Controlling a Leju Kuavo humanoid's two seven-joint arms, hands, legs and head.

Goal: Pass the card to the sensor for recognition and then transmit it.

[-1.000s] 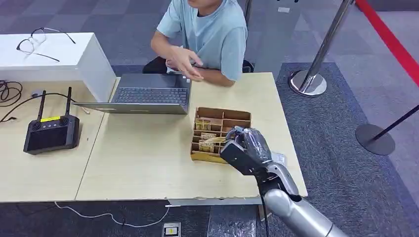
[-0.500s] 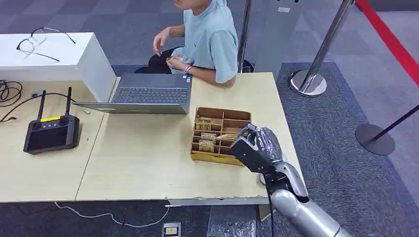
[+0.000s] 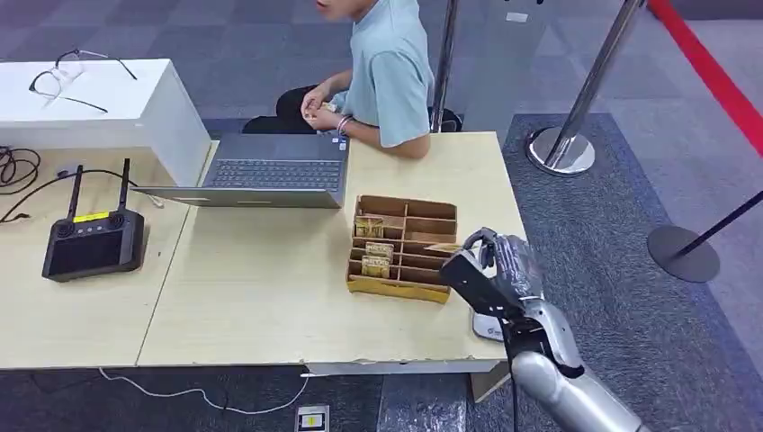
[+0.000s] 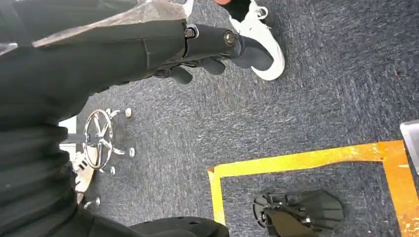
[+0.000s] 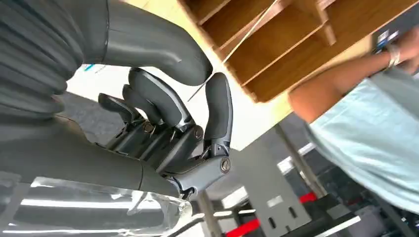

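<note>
Here, right hand (image 3: 493,273) pinches a card (image 5: 232,50) beside the box (image 3: 423,214)
Cards (image 3: 377,260) stand in its left compartments; left hand (image 4: 207,49) hangs curled, holding nothing

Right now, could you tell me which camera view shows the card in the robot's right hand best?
The right wrist view: the card shows edge-on, pinched by the right hand. The head view shows a sliver beside the wooden organizer.
</note>
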